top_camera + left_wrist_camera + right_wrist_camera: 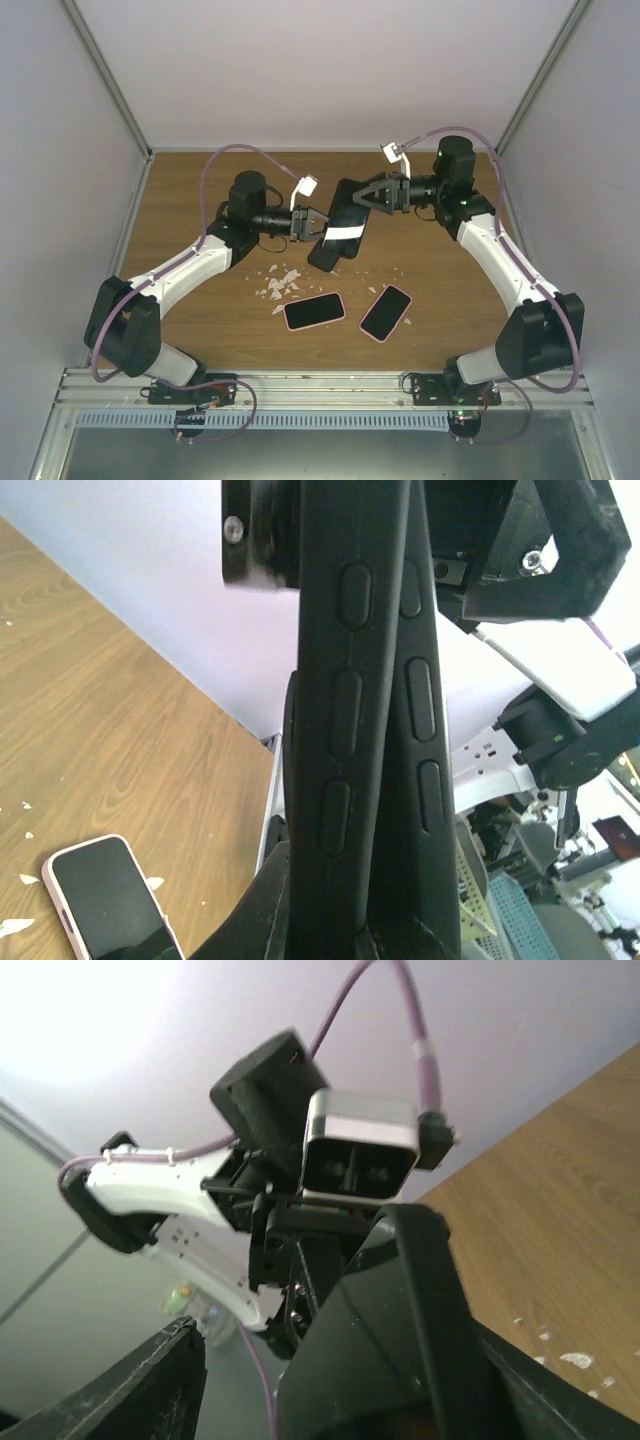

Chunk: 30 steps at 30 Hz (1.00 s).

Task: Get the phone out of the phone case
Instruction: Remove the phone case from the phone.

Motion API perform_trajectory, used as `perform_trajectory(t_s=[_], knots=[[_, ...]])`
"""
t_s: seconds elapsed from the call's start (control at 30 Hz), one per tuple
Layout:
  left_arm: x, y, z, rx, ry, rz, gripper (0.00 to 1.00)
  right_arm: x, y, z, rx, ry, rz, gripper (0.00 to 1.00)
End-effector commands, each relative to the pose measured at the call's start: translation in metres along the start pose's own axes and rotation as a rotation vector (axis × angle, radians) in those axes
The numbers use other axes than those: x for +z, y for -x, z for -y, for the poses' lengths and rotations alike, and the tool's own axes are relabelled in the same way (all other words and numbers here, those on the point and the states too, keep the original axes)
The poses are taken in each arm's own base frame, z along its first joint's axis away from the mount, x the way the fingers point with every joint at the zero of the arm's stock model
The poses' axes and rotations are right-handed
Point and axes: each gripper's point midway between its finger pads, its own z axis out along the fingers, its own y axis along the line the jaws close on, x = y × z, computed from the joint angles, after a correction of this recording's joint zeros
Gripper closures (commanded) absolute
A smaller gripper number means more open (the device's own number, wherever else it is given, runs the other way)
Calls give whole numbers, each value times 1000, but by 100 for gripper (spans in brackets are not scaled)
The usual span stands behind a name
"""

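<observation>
A black phone in its black case (pixel 338 238) is held tilted above the wooden table (pixel 190 200), near the middle. My left gripper (pixel 316 224) is shut on its lower left side. In the left wrist view, the case's edge with oval buttons (pixel 345 730) fills the middle, and a second black edge (pixel 420 700) stands apart beside it. My right gripper (pixel 360 195) is spread open around the upper end. In the right wrist view, the black case (pixel 400 1340) lies against the right finger (pixel 540 1390), with a gap to the left finger (pixel 150 1380).
Two phones in pink cases lie face up in front: one (pixel 314 310) left of the other (pixel 386 313). White scraps (pixel 280 285) are scattered next to them. One pink-cased phone also shows in the left wrist view (pixel 110 900). Grey walls enclose the table.
</observation>
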Motion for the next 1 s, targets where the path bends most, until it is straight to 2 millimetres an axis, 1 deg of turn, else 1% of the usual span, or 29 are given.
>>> perform_trajectory(t_s=[0.0,0.07,0.17,0.3,0.4,0.43,0.57,0.7,0.8,0.97], knots=[[-12,20,1,-15,6,94,100,-17,17,11,-60,-86,32,32],[-16,21,-1,-33,9,109,100,-23,23,15,-92,-131,46,26],[-21,23,-9,-81,34,131,100,-27,29,21,-169,-219,51,21],[-29,28,-30,-196,119,178,100,-37,35,35,-266,-397,60,16],[-35,31,-52,-308,223,232,100,-44,36,50,-313,-537,49,15],[-36,31,-57,-334,240,242,100,-45,35,54,-330,-574,39,15],[-40,31,-71,-440,255,272,100,-41,29,68,-410,-691,-6,16],[-43,28,-82,-512,277,286,100,-29,26,67,-511,-737,-33,17],[-46,24,-91,-563,291,300,100,-17,20,68,-562,-745,-72,18],[-49,16,-103,-635,299,309,98,12,4,64,-644,-721,-148,22]])
